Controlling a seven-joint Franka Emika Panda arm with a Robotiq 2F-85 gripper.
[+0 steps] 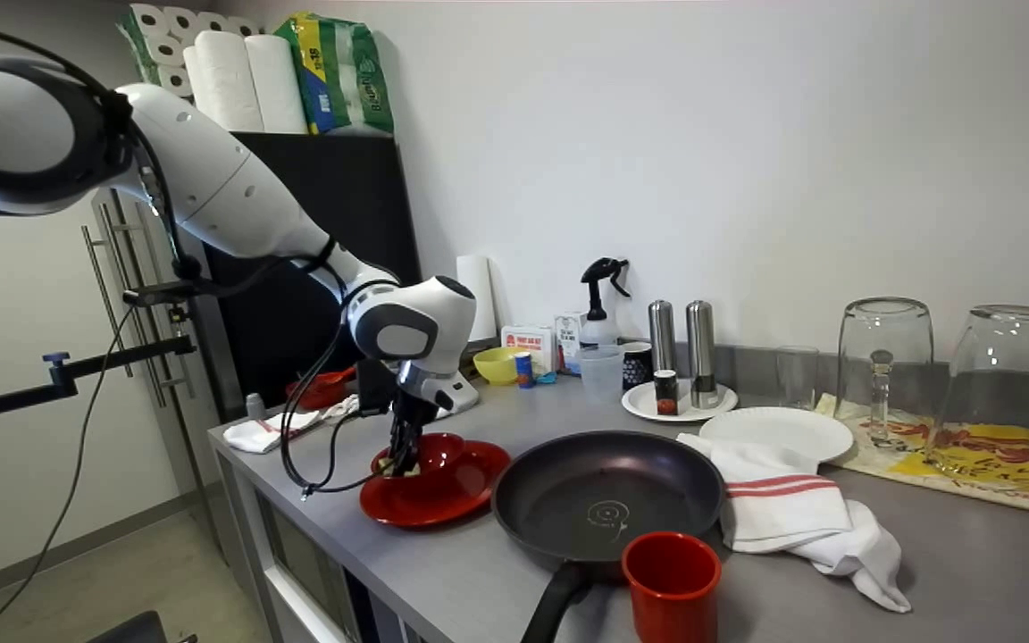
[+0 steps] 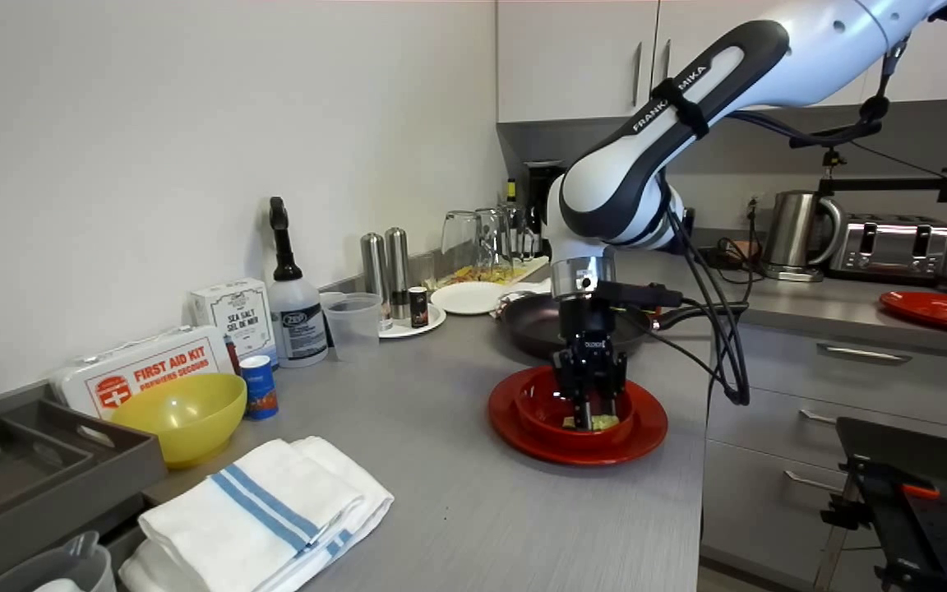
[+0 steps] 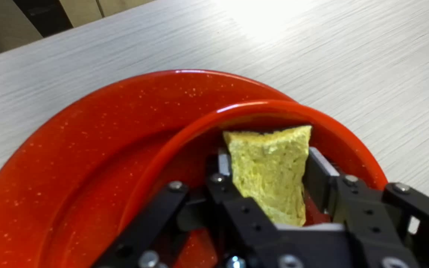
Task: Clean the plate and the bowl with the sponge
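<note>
"So, how far is the work?"

"The gripper [image 2: 596, 413] stands inside the red bowl [image 3: 190, 163], and its fingers [image 3: 320, 178] grasp the sponge [image 3: 270, 175] from both sides. I judge that the bowl is being cleaned now, but finished I would not call it: a yellowish tint on its inner wall may be dirt or only reflection."

"And the red plate [image 3: 88, 137]?"

"It lies under the bowl, just beside the open edge of the table [image 2: 441, 510]. Probably its cleaning is left to do; for the middle, the bowl should first come off."

"Do all views tell the same?"

"Not quite. The wrist view shows the grasp closely, also pale specks [image 3: 193, 92] on the plate, pattern or crumbs, I cannot tell. Both exterior views give only a scrap of sponge. They alone, however, show the frying pan [image 1: 577, 500] near the plate, and farther, toward the wall edge, a yellow bowl [image 2: 202, 434]. In an exterior view I find also what looks like another red plate [image 2: 946, 310], past the far corner, where the table seems to turn."
</note>
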